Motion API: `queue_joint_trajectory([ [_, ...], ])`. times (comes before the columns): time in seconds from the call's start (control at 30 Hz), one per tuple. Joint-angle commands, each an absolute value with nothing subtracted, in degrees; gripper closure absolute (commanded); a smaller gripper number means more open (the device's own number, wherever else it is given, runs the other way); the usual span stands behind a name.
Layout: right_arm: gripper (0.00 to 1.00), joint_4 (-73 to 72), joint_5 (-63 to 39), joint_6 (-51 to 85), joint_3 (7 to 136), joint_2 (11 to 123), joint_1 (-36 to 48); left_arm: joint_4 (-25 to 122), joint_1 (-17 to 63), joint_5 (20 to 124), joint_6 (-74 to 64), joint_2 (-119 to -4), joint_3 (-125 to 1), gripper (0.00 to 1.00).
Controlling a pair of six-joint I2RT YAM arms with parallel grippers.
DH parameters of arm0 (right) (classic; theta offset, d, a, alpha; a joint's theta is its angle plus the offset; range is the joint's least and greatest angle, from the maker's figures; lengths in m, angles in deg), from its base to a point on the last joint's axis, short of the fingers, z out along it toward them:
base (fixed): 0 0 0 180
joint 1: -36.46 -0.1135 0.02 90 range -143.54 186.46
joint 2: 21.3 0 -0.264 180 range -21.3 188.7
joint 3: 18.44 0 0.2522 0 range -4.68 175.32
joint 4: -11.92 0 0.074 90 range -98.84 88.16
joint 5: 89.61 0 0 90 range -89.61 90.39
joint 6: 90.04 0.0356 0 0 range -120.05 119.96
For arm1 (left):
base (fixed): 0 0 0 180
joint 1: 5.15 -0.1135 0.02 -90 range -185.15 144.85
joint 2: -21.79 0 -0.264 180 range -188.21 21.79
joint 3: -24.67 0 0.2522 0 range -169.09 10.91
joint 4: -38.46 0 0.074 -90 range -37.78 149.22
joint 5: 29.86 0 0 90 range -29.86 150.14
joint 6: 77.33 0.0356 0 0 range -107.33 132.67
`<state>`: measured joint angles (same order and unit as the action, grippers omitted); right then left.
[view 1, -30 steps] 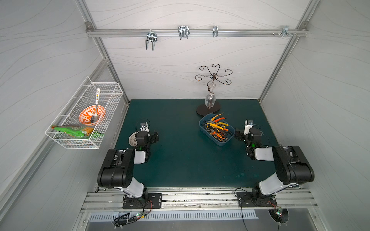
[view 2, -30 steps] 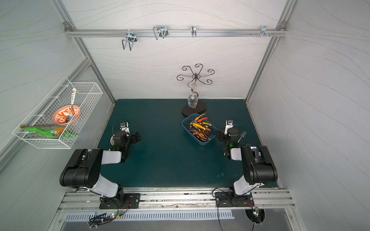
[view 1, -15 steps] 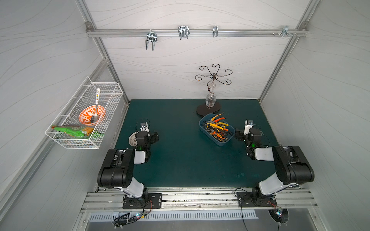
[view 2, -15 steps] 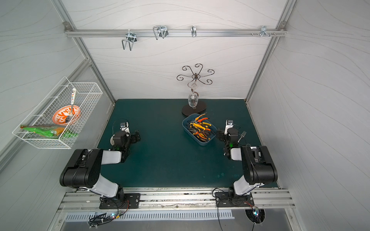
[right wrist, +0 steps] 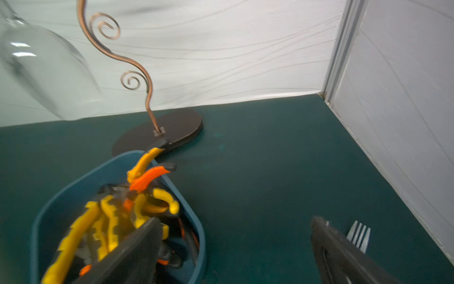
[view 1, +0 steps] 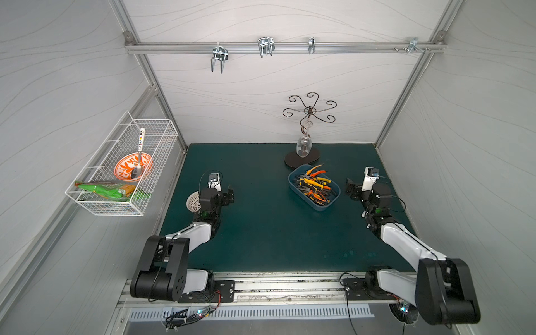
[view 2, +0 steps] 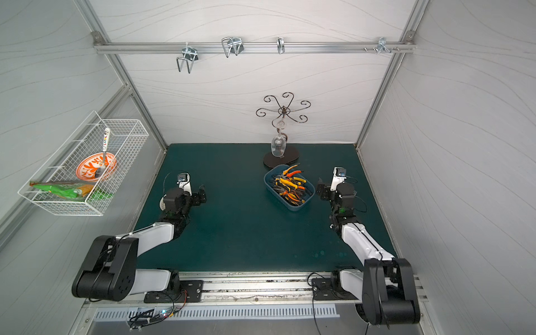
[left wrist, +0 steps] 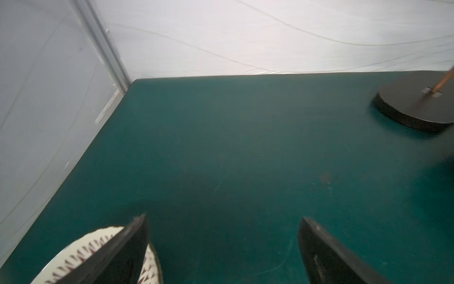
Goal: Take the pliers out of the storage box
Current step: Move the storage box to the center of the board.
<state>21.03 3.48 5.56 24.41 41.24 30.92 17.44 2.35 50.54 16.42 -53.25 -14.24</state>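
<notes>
L hand point(view 1: 229, 195) and R hand point(view 1: 352, 190) both wide open, empty. Pliers point(view 1: 314, 185) all heaped in box point(view 1: 301, 196), centre-right in a top view, R hand just beside. Risk: handles look tangled, so if you pull one you may drag others out or shove box into glass stand point(view 1: 291, 161) right behind.

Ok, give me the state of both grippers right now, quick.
Left gripper: open, holding nothing, above the mat.
Right gripper: open, holding nothing, beside the storage box; the pliers lie inside it.
</notes>
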Motion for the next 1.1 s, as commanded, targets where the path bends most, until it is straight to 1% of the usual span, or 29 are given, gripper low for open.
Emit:
queue_joint_trajectory([
  [0.0, 0.01, 11.6, -7.4, 8.1, 27.6, 38.5, 30.5, 20.5, 6.9, 47.3, 20.2, -50.9, -18.7, 0.0],
  [0.1, 0.01, 8.2, -16.3, 9.9, 29.6, 37.6, 30.1, 24.1, 13.6, 45.8, 20.4, -49.5, -20.7, 0.0],
  [0.17, 0.01, 4.5, -17.8, 12.2, 31.5, 37.6, 28.2, 25.8, 18.1, 45.8, 19.3, -48.9, -21.3, 0.0],
  [0.27, 0.01, -3.4, -14.5, 12.3, 35.7, 39.1, 21.8, 31.3, 24.3, 47.7, 17.3, -47.6, -21.9, 0.0],
  [0.33, 0.01, -10.0, -9.5, 13.7, 39.8, 41.6, 17.1, 35.2, 27.4, 49.6, 15.1, -45.6, -21.6, 0.0],
  [0.43, 0.01, -20.2, -5.4, 9.7, 47.2, 47.8, 11.8, 40.0, 29.6, 55.3, 12.3, -41.2, -20.1, 0.0],
  [0.53, 0.01, -25.0, -0.6, 4.8, 52.3, 54.6, 6.8, 46.0, 30.5, 62.8, 11.0, -36.4, -19.3, 0.0],
  [0.57, 0.01, -26.6, 0.3, 4.4, 54.1, 56.9, 6.0, 47.8, 30.9, 63.7, 10.5, -35.2, -19.4, 0.0],
  [0.63, 0.04, -29.9, -0.1, 2.9, 58.6, 62.4, 4.6, 51.2, 31.5, 65.8, 9.1, -32.2, -19.2, 0.0],
  [0.67, 0.08, -30.7, 0.2, 2.6, 60.0, 64.5, 4.0, 51.9, 31.7, 67.0, 8.6, -30.9, -19.0, 0.0],
  [0.7, 0.16, -31.2, 0.6, 2.5, 61.6, 66.9, 3.4, 52.2, 31.7, 67.9, 8.2, -29.3, -18.3, 0.0],
  [0.83, 0.42, -32.7, 0.0, 2.6, 67.4, 75.0, 2.3, 50.1, 31.8, 68.6, 8.6, -24.3, -15.2, 0.0],
  [0.87, 0.46, -33.0, 0.3, 2.4, 68.6, 76.7, 2.1, 49.3, 31.8, 68.2, 8.6, -23.6, -14.5, 0.0],
  [0.93, 0.61, -33.6, 0.9, 2.5, 70.9, 79.6, 1.8, 47.7, 31.8, 67.3, 8.5, -22.5, -13.3, 0.0],
  [1.07, 0.7, -35.8, 2.1, 2.5, 74.8, 84.9, 1.8, 48.5, 31.8, 66.8, 9.2, -22.1, -13.8, 0.0],
])
